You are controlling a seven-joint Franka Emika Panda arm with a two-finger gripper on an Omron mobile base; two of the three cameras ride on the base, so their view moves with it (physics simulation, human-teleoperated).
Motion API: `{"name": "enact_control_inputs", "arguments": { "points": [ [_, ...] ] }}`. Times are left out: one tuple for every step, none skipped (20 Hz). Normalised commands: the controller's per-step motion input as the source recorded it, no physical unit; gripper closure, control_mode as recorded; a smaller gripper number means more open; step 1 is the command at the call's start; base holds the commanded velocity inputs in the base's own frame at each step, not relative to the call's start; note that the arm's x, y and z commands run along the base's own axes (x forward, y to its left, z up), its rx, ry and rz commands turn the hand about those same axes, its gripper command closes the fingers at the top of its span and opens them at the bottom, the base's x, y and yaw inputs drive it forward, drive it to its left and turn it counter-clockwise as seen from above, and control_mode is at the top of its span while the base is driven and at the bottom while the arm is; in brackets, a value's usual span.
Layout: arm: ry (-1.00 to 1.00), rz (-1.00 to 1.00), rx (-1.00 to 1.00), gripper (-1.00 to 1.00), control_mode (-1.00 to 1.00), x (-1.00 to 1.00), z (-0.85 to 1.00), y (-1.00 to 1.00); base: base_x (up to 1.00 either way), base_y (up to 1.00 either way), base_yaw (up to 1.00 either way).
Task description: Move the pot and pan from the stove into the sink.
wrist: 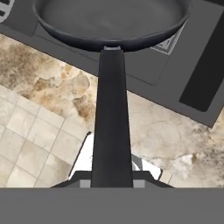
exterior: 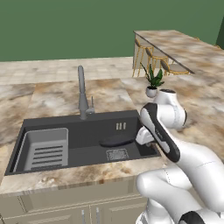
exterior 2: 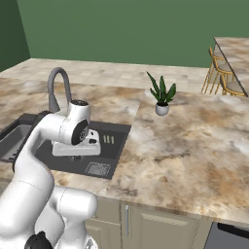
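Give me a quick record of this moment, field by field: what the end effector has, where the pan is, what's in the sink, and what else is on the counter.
end effector: shut on the pan handle
pan: held by its long handle over the sink basin, near the drain; cannot tell if it touches the floor
sink: dark basin, grey slotted rack in its left part
faucet: behind the basin
counter: marbled, with a small potted plant

Potted plant [exterior: 152, 82]: set on the marble counter [exterior 2: 194, 141], at 1 o'clock in the left base view.
Gold stools [exterior: 151, 57]: ranged along the bar counter [exterior: 183, 46], at 1 o'clock.
Cabinet doors [exterior 2: 155, 223]: seen below the counter, at 6 o'clock.
Floor [wrist: 30, 148]: pale tile.
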Motion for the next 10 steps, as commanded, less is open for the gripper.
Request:
{"name": "enact_control_inputs", "arguments": {
  "points": [
    [0.02, 0.02, 0.00, 1.00, -1.00, 0.39, -0.11, 0.00, 0.00, 0.00, 0.00],
    [0.01, 0.02, 0.00, 1.00, -1.00, 0.39, -0.12, 0.00, 0.00, 0.00, 0.00],
    [0.01, 0.02, 0.00, 1.00, -1.00, 0.38, -0.14, 0.00, 0.00, 0.00, 0.00],
    [0.00, 0.02, -0.01, 1.00, -1.00, 0.39, -0.16, 0.00, 0.00, 0.00, 0.00],
    [0.00, 0.01, -0.01, 1.00, -1.00, 0.40, -0.16, 0.00, 0.00, 0.00, 0.00],
    [0.00, 0.01, -0.01, 1.00, -1.00, 0.40, -0.18, 0.00, 0.00, 0.00, 0.00],
    [0.00, 0.01, -0.02, 1.00, -1.00, 0.41, -0.19, 0.00, 0.00, 0.00, 0.00],
    [0.00, 0.01, -0.02, 1.00, -1.00, 0.39, -0.21, 0.01, 0.00, 0.00, 0.00],
    [0.00, 0.02, -0.04, 1.00, -1.00, 0.39, -0.24, 0.03, 0.00, 0.00, 0.00],
    [0.00, 0.02, -0.05, 1.00, -1.00, 0.38, -0.31, 0.05, 0.00, 0.00, 0.00]
  ]
}}
